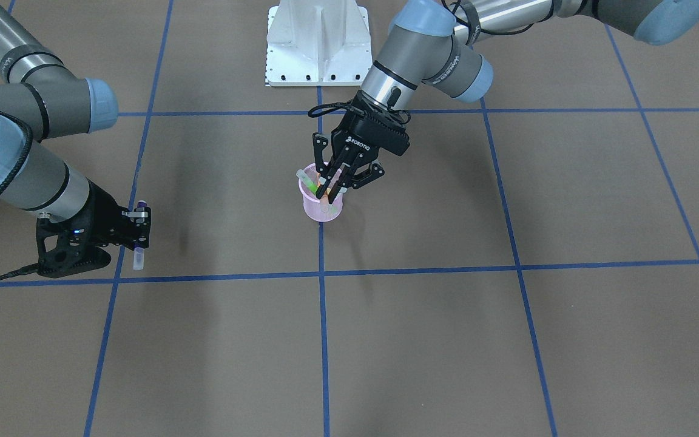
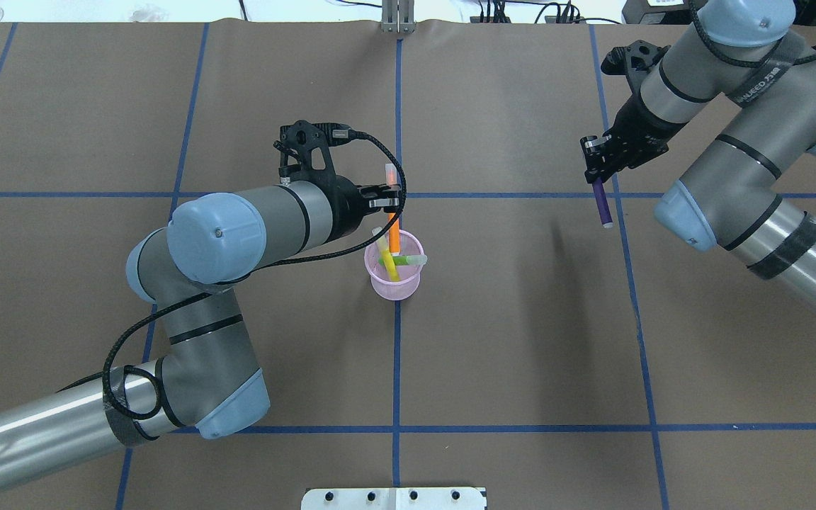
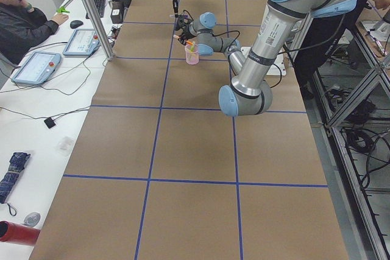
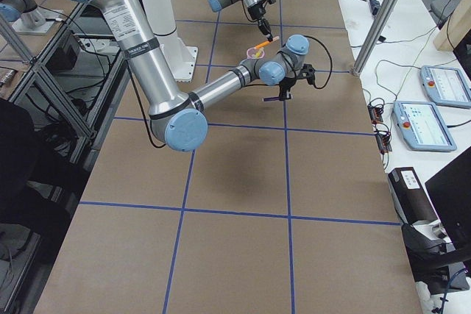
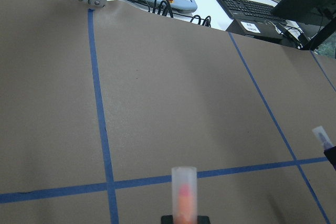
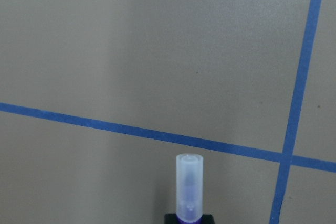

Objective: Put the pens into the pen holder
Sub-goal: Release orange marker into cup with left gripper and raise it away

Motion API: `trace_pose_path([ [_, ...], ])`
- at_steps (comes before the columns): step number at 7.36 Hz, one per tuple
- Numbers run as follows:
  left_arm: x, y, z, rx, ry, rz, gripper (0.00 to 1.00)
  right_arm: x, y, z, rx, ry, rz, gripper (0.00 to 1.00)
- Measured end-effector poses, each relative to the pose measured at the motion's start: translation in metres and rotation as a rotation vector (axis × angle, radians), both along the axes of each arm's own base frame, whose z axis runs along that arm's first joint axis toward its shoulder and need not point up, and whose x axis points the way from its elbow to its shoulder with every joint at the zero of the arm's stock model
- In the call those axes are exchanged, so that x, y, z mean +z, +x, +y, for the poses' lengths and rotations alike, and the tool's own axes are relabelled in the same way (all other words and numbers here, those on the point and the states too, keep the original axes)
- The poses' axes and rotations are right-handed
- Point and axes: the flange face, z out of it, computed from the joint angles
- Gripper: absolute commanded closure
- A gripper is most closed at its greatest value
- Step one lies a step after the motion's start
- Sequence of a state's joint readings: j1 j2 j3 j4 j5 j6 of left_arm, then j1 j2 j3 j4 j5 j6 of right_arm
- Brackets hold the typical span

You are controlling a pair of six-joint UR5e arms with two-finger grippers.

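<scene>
The left gripper [image 2: 387,197] is clamped on the slim orange pen with a translucent whitish cap [image 2: 393,227], just above the centre of the overhead view. The pen is steeply tilted, cap uppermost, with its lower end inside the rim of the small round pink wire-mesh pen holder [image 2: 395,285]. The bright green pen with a whitish cap [image 2: 404,261] already leans inside the holder, its cap above the rim. The right gripper [image 2: 596,170] is closed on the slim purple pen [image 2: 601,205] in the upper right of the overhead view, well apart from the holder. It holds the pen roughly level above the brown paper-covered table with blue tape lines [image 2: 521,354]. The step in hand appears to be insertion of the second pen. The next move calls for parting the left jaws so that the orange pen drops beside the green one. The gripper should then lift straight away from the rim, so that the fingers do not tip the light holder. The left arm must clear the holder before the right arm brings the purple pen across.
</scene>
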State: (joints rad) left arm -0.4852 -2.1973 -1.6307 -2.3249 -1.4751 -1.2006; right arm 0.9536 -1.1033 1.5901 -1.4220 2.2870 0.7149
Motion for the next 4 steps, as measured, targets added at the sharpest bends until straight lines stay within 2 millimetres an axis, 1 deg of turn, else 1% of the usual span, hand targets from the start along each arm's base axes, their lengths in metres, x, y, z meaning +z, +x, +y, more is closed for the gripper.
trace_pose_path([
  [2, 0.012, 0.018, 0.006, -0.013, 0.011, 0.009, 1.00, -0.007, 0.007, 0.000, 0.006, 0.009, -0.011, 1.00],
  [3, 0.017, 0.023, 0.007, -0.015, 0.015, 0.015, 0.81, -0.011, 0.009, 0.001, 0.008, 0.015, -0.015, 1.00],
  [4, 0.019, 0.024, 0.008, -0.015, 0.016, 0.019, 0.44, -0.014, 0.011, 0.002, 0.009, 0.020, -0.019, 1.00],
])
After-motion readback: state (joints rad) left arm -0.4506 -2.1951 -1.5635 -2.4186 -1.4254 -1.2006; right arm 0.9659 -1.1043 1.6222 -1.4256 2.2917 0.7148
